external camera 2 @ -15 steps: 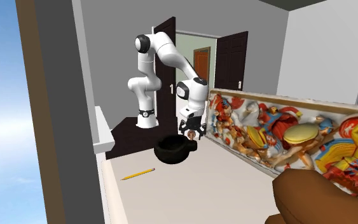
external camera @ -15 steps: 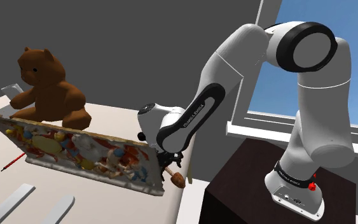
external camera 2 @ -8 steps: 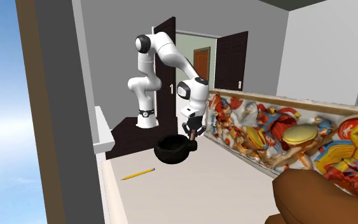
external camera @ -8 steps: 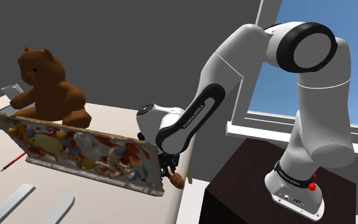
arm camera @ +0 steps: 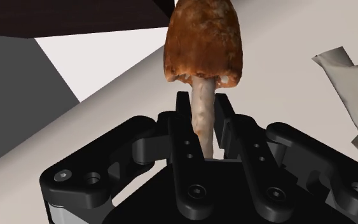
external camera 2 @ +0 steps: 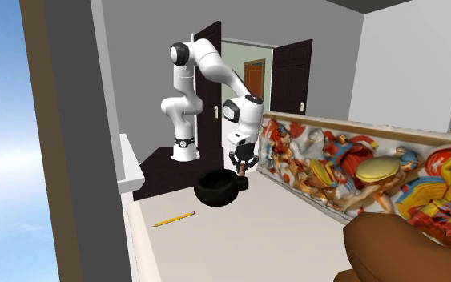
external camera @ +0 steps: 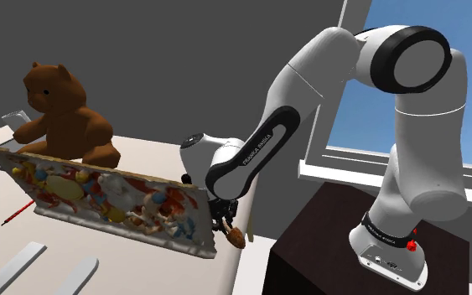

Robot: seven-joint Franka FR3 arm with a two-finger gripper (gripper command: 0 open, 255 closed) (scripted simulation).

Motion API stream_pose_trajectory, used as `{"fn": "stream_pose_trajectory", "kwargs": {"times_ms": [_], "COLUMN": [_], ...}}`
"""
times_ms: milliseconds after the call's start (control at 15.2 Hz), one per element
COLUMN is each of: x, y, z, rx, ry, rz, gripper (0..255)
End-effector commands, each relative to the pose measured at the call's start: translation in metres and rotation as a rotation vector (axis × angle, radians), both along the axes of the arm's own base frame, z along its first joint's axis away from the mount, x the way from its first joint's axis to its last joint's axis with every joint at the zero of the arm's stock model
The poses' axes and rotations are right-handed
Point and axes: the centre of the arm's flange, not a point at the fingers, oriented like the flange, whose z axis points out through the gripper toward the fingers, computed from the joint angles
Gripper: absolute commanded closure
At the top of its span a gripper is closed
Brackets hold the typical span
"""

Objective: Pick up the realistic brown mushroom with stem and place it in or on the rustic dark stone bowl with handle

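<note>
A brown mushroom (arm camera: 201, 41) with a pale stem sticks out from between my black fingers (arm camera: 185, 137), which clasp the stem. My gripper (arm camera: 203, 113) is shut on it. In the shoulder view the gripper (external camera: 224, 225) hangs low by the table's near corner, with the mushroom (external camera: 236, 237) at its tip beside the end of the painted panel. In the second exterior view the gripper (external camera 2: 240, 166) stands just above the far rim of the dark bowl with a handle (external camera 2: 218, 189), which rests on the pale table.
A long colourful relief panel (external camera: 108, 201) leans along the table, close beside the gripper. A brown teddy bear (external camera: 62, 117) sits behind it. A yellow pencil (external camera 2: 173, 218) lies near the bowl. My dark stand (external camera: 343, 251) is by the window.
The fingers were apart a second ago and have since closed on the mushroom's stem. The hand dipped a little and has since begun to rise and draw back.
</note>
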Motion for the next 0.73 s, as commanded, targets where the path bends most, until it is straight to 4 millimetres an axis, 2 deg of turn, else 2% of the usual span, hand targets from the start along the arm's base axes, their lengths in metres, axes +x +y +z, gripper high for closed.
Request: {"fn": "stream_pose_trajectory", "kwargs": {"times_ms": [0, 660], "x": [0.0, 0.0], "y": [0.0, 0.0], "z": [0.011, 0.064], "rx": [0.0, 0.0], "ry": [0.0, 0.0], "rz": [0.0, 0.0], "gripper": [255, 255]}}
